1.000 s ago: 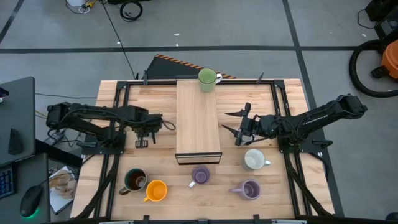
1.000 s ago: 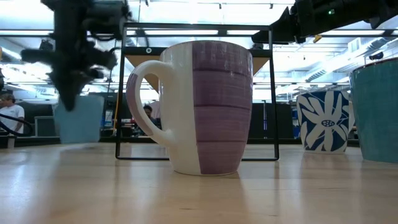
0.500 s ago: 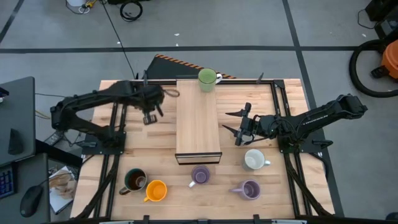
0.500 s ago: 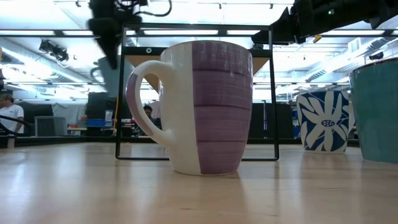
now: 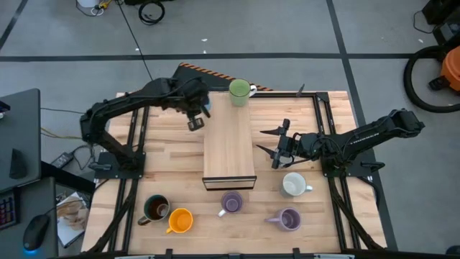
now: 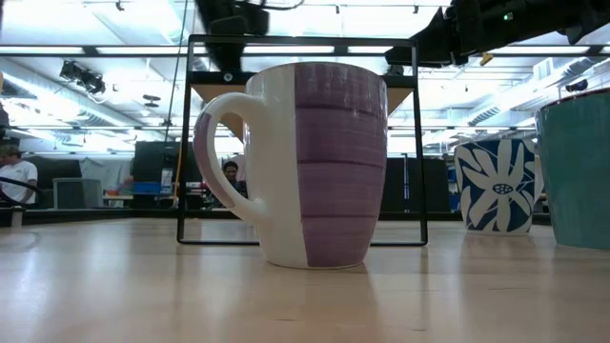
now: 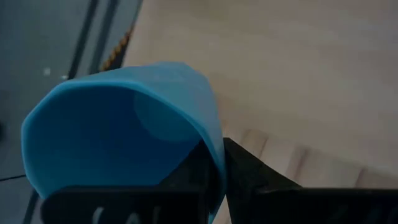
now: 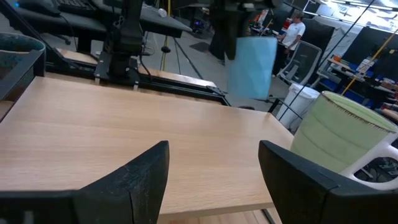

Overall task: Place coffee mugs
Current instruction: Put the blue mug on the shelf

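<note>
Now the left gripper (image 5: 198, 115) holds the blue mug (image 7: 124, 137) by its rim, with the wooden shelf (image 5: 228, 140) lying just at its 3 o'clock.

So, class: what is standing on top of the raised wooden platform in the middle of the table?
Only the green mug, at the far end of the wooden platform. The left gripper holds the blue mug in the air at its edge. Under the platform is hidden.

Bright overhead ceiling lights glare behind the sharply focused lavender mug (image 6: 305, 167).
</note>
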